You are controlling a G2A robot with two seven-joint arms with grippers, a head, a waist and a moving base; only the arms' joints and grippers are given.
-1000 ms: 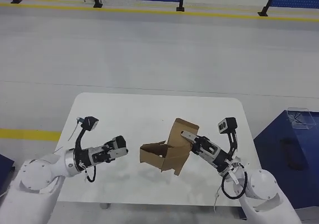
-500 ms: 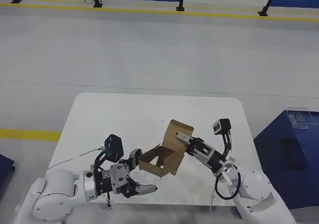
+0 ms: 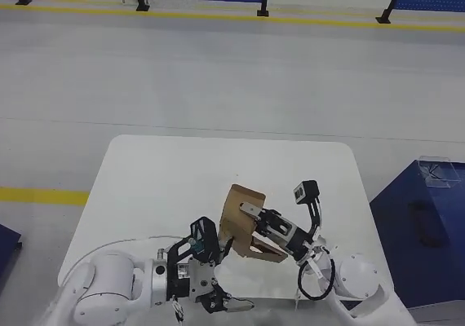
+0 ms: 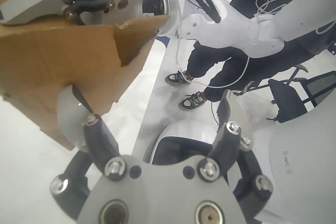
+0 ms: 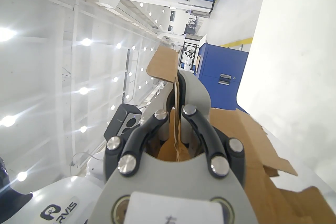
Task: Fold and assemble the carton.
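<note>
A half-formed brown cardboard carton [image 3: 245, 228], flaps ragged and splayed, tilts near the front edge of the white table [image 3: 175, 171], between the two arms. One panel stands raised on edge, and the carton's long axis runs roughly from the table's far side toward the robot. The right gripper [image 5: 176, 89] pinches that raised panel, fingers pressed onto the cardboard. The left gripper [image 4: 147, 109], spread wide, sits at the carton's near side, one finger [image 4: 68, 104] against a lower flap. A blue cabinet [image 3: 440, 228] stands off the table's right side.
</note>
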